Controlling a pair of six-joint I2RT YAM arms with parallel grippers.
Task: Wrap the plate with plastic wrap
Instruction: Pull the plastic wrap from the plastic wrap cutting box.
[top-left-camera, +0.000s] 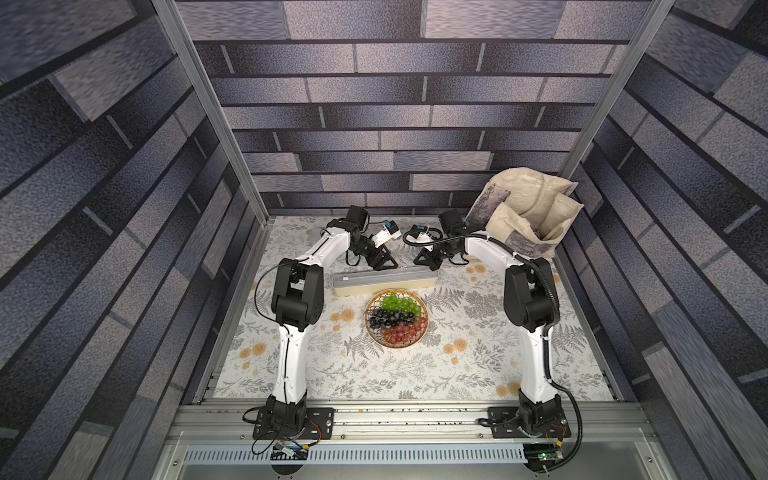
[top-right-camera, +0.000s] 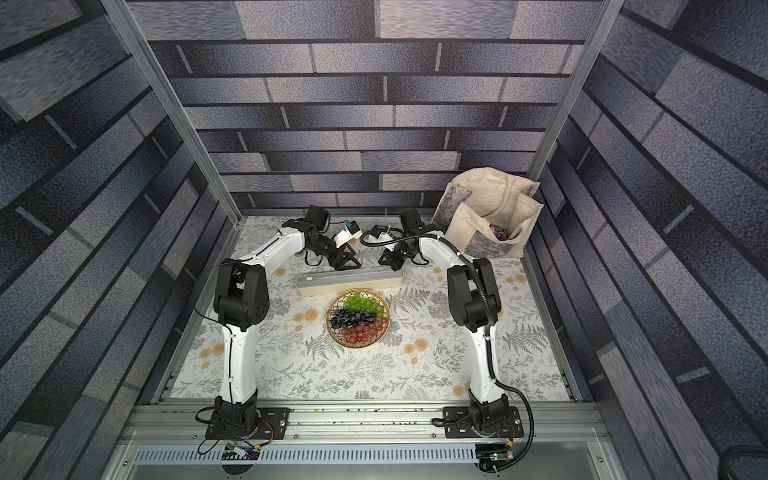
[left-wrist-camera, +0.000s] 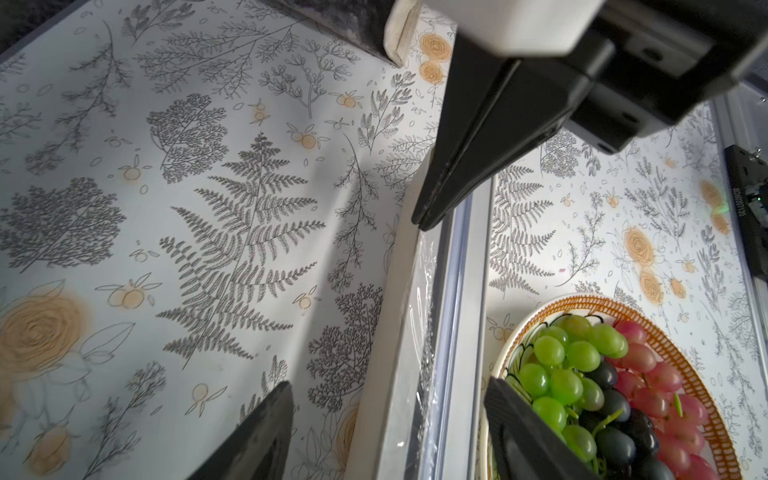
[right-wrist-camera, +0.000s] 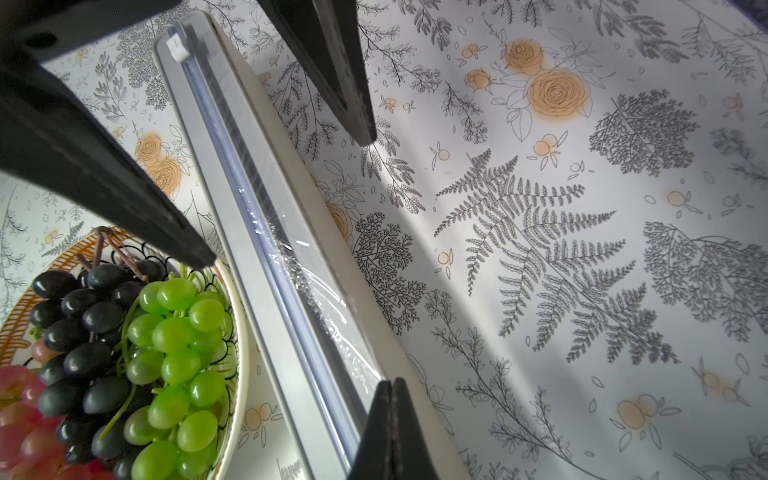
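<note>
Jaws of the left gripper (left-wrist-camera: 388, 382) stand apart at the bottom of the left wrist view, with the long cream box (left-wrist-camera: 390, 340) showing between them. The right gripper (right-wrist-camera: 390, 386) is pressed together at the lower middle of its own view. Its tips sit at the box edge where the plastic wrap (right-wrist-camera: 332, 307) lies crinkled, but whether film is pinched I cannot tell.

The step in hand looks like catching the film's free edge, as nothing covers the grapes yet. Next comes a sure pinch, then a level pull toward the plate (top-left-camera: 424, 328) with the box steadied.

Only the wrist views show the glossy film. The top views show the layout instead: the box just above the plate at centre frame, and a cloth bag (top-left-camera: 536, 208) at the upper right.
</note>
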